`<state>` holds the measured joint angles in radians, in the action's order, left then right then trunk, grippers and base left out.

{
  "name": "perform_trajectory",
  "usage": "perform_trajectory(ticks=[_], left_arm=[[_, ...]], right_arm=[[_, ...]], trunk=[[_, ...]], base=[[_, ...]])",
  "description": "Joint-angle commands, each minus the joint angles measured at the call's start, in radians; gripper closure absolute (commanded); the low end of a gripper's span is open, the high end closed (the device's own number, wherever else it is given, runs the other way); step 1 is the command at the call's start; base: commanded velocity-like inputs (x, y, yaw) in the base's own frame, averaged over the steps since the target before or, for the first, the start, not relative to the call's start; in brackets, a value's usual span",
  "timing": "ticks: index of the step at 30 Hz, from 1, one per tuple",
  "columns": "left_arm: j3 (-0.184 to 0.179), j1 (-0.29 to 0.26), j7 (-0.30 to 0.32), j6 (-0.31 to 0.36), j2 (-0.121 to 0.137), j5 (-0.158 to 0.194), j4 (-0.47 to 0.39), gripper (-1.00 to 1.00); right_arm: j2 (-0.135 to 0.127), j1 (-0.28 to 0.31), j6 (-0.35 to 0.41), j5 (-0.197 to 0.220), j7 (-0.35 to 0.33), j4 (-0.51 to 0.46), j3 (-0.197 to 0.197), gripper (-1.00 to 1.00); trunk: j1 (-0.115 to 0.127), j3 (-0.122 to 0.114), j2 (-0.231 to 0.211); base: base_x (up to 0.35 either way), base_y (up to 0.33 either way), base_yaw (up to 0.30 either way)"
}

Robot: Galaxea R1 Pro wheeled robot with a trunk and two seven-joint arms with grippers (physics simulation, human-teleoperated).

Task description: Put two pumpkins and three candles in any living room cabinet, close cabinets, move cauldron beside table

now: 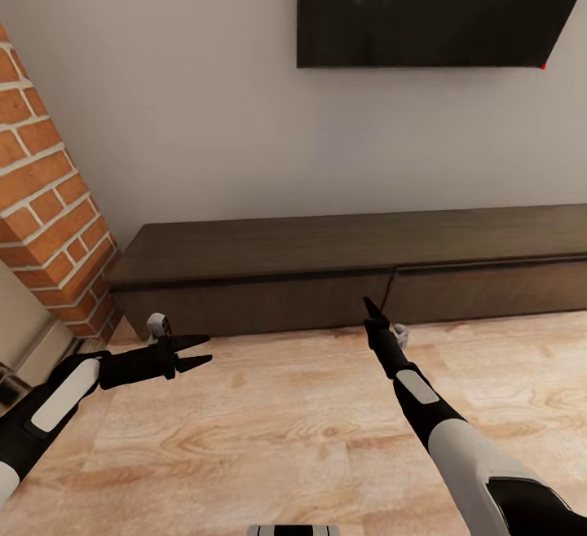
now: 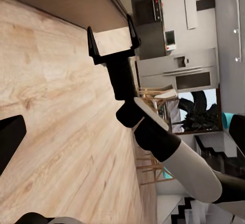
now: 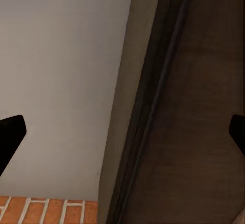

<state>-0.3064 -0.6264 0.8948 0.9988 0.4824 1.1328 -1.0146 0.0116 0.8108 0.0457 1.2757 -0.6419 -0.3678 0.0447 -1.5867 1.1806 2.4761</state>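
While I face the cabinet (image 1: 350,263), its two front panels sit shut, so its contents cannot be seen. My left claw (image 1: 194,353) hangs spread wide over the wood floor (image 1: 269,430), near the cabinet's brick-pillar (image 1: 49,218) end. My right claw (image 1: 371,308) hangs close before the seam between the panels, jaws apart in the right wrist view. A dark screen (image 1: 432,6) hangs above the cabinet.

Dk brown cabinet (image 1: 342,275), red brick (image 1: 49,218).
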Motion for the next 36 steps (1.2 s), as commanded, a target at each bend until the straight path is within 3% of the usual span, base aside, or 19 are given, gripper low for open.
perform_trajectory(ticks=[1, 16, 30, 36], left_arm=[[-0.002, -0.001, 0.003, 0.004, 0.001, 0.003, 0.001, -1.0], [-0.001, -0.001, 0.005, 0.004, 0.002, 0.004, -0.001, -1.0], [0.0, -0.001, 0.005, 0.004, 0.002, 0.004, -0.004, -1.0], [0.0, -0.001, 0.006, 0.004, 0.004, 0.004, -0.005, -1.0]], right_arm=[[0.001, 0.001, 0.005, 0.005, -0.004, 0.004, 0.004, -1.0], [0.001, 0.001, 0.006, 0.008, 0.001, 0.017, 0.006, -1.0], [0.001, 0.001, 0.006, 0.01, 0.0, 0.024, 0.006, -1.0], [0.001, 0.001, 0.006, 0.01, 0.0, 0.026, 0.006, -1.0]], trunk=[[0.0, 0.001, 0.0], [0.0, 0.001, 0.0], [0.0, 0.001, 0.0], [0.0, 0.001, 0.0]], base=[[0.323, 0.0, 0.0], [0.145, 0.0, 0.0], [0.301, 0.0, 0.0], [0.103, 0.0, 0.0]])
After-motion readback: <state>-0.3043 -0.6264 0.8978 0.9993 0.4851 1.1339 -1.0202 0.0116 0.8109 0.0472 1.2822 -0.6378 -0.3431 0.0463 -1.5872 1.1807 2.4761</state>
